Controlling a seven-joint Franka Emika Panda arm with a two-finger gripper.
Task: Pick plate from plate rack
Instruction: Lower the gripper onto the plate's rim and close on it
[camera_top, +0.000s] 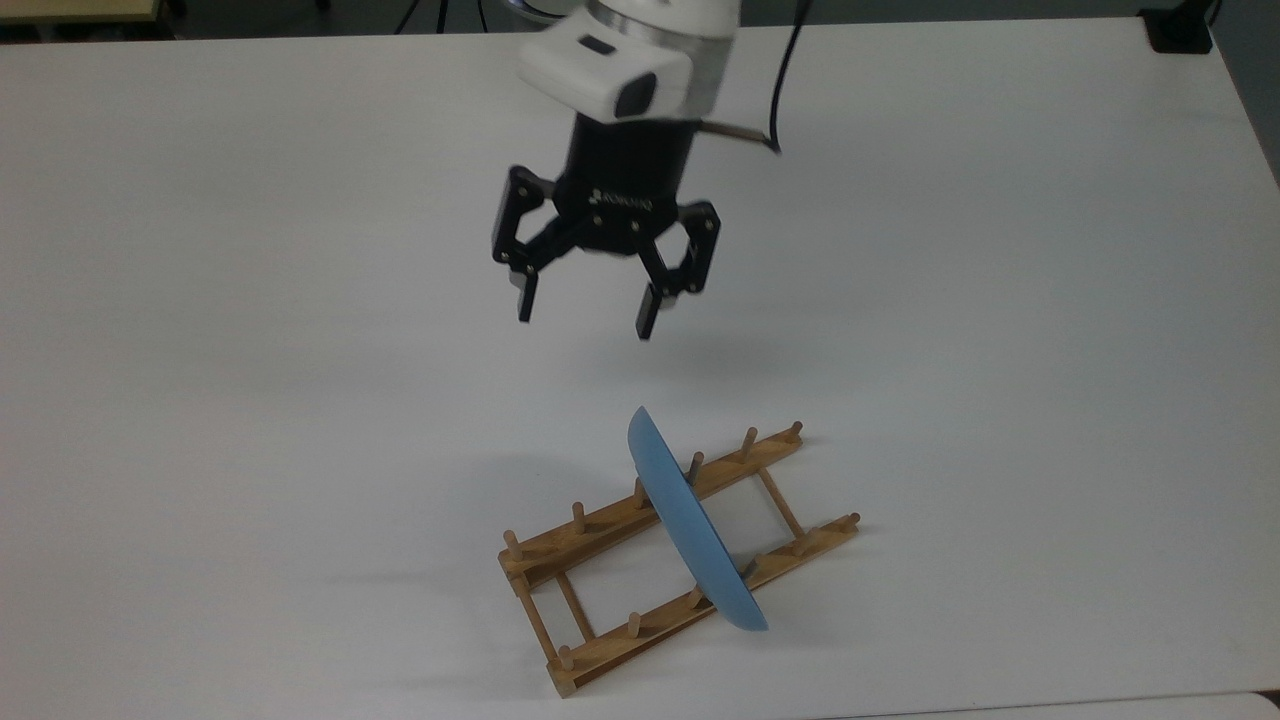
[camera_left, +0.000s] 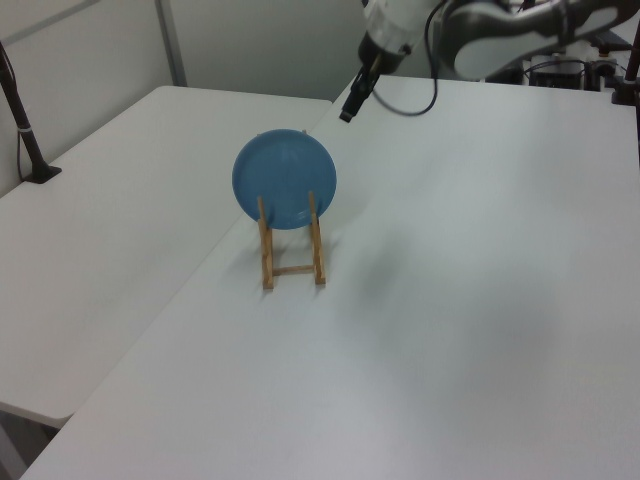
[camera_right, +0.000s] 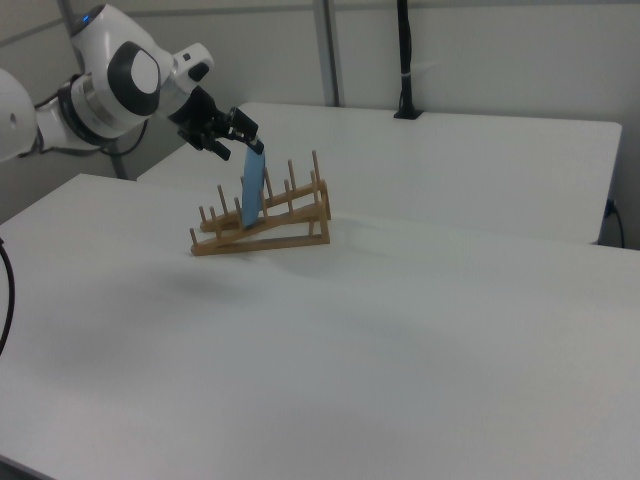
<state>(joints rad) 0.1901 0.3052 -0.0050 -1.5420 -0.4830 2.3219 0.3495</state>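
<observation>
The plate (camera_top: 690, 520) stood on edge between pegs of the plate rack (camera_top: 610, 590), toward the table's (camera_top: 200, 350) six o'clock in the top view. Rigid, smooth, probably light; its upper rim looked best. The pincer (camera_top: 585, 318) hung spread and empty.

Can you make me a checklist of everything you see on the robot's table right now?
Surface: white table, bare apart from the rack and plate.
Job's things: light-blue plate stands on edge between the pegs of the wooden plate rack, not yet lifted.
Clutter: nothing seen.
Grippers: black gripper open, in the air, apart from the plate.
Cables: black cable hangs beside the arm's white wrist.
Surroundings: second white table alongside; black post stands on the table behind.
</observation>
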